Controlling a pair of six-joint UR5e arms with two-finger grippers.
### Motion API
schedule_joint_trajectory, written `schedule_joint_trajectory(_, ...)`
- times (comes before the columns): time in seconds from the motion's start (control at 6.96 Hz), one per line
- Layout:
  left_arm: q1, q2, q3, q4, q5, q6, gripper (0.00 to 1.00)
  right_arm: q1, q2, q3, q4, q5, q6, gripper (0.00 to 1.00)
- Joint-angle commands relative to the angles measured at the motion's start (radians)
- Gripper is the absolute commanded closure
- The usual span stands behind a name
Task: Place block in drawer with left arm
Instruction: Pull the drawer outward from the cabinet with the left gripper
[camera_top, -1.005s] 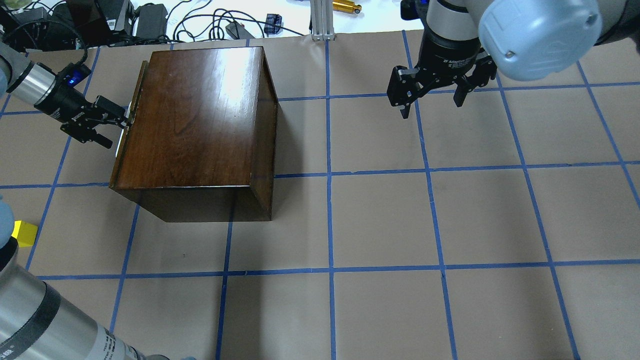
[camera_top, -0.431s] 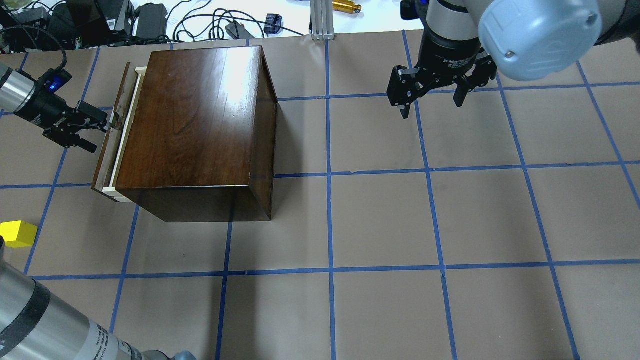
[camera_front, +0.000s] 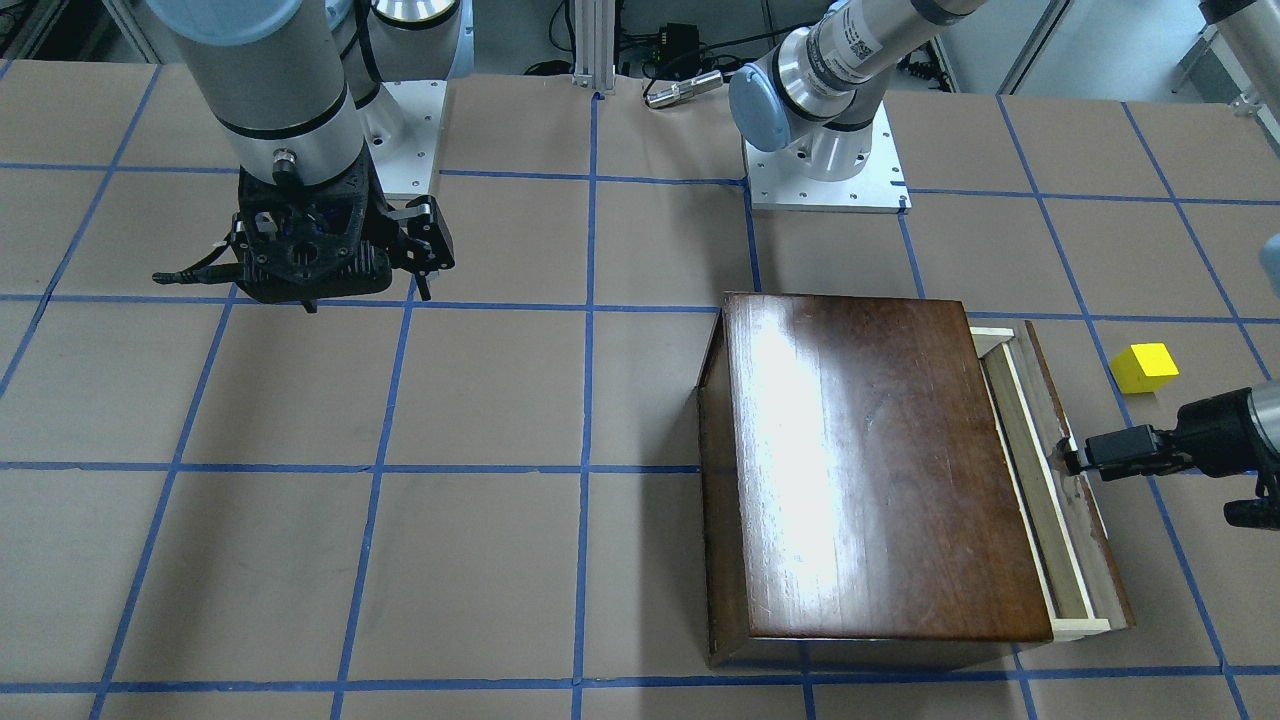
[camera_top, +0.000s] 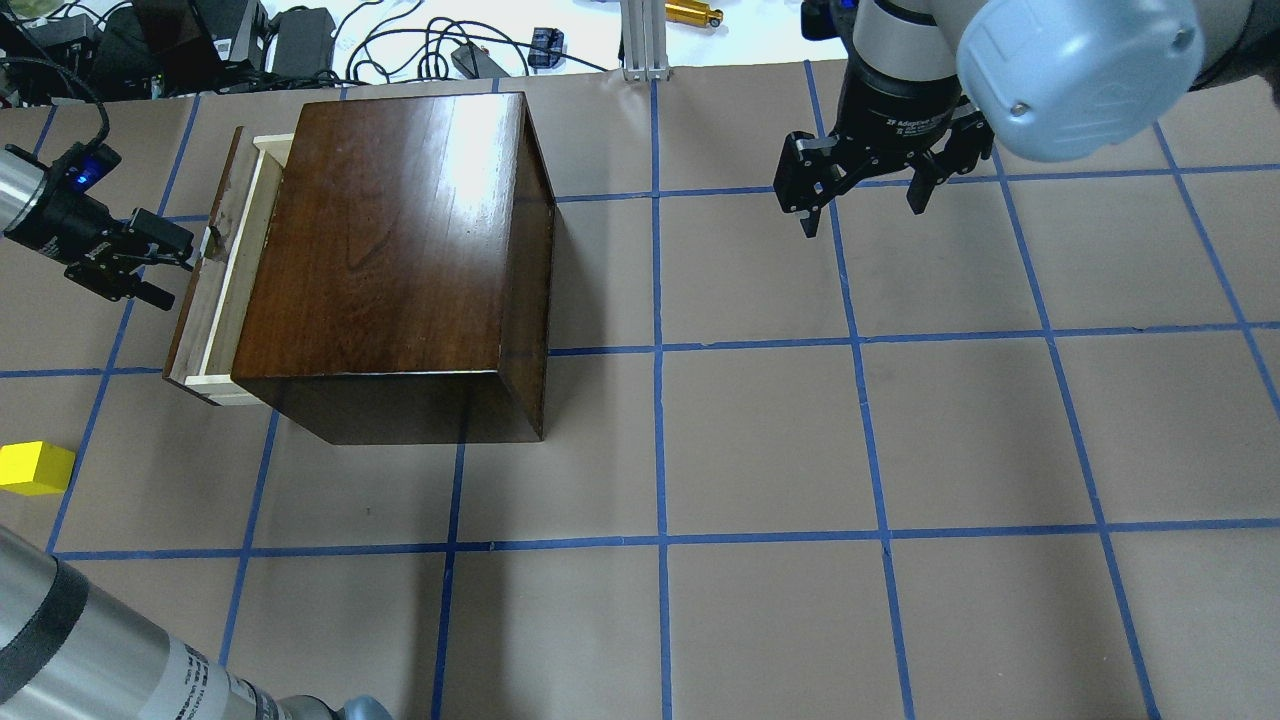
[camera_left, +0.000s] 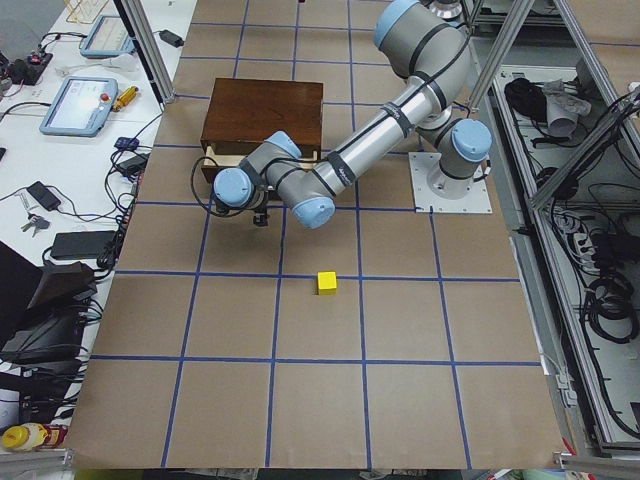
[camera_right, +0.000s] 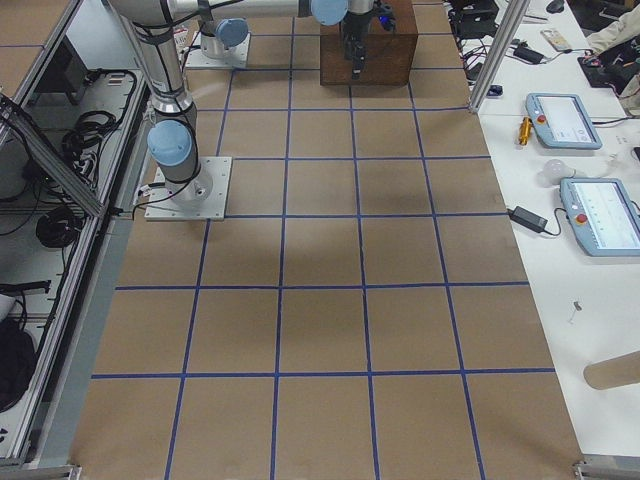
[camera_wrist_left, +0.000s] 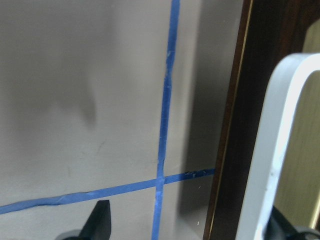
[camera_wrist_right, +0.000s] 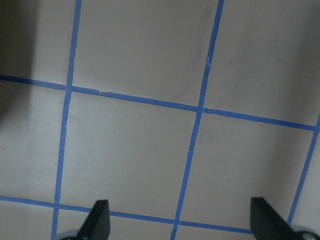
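A yellow block (camera_top: 35, 468) lies untouched on the table (camera_top: 760, 440) at the near left, well apart from the drawer (camera_top: 200, 300) meant for it. The left gripper (camera_top: 178, 272), fingers (camera_top: 140, 292) spread, hooks one at the white handle (camera_top: 212, 240), with the drawer partly out of the cabinet (camera_top: 400, 230) to make room. Far right, the right gripper (camera_top: 862, 215) hangs unclenched, idle.

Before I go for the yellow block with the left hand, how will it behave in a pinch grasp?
The block looks like a rigid, flat-faced cube, so it should neither roll nor deform. It is tiny beside the cabinet, so probably light. Its faces look smooth, so an off-centre pinch might twist it.
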Motion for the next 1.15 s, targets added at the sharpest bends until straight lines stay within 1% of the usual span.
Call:
schedule_joint_trajectory(0.0, 0.015, 0.005, 0.009, -0.002, 0.039, 0.023, 0.00, 0.000, 0.000, 0.000, 0.000, 0.000, 0.001, 0.00)
schedule_joint_trajectory(0.14, 0.035, 0.005, 0.009, -0.002, 0.063, 0.027, 0.00, 0.000, 0.000, 0.000, 0.000, 0.000, 0.001, 0.00)
schedule_joint_trajectory(1.01, 0.070, 0.011, 0.010, -0.002, 0.067, 0.068, 0.00, 0.000, -0.001, 0.000, 0.000, 0.000, 0.000, 0.00)
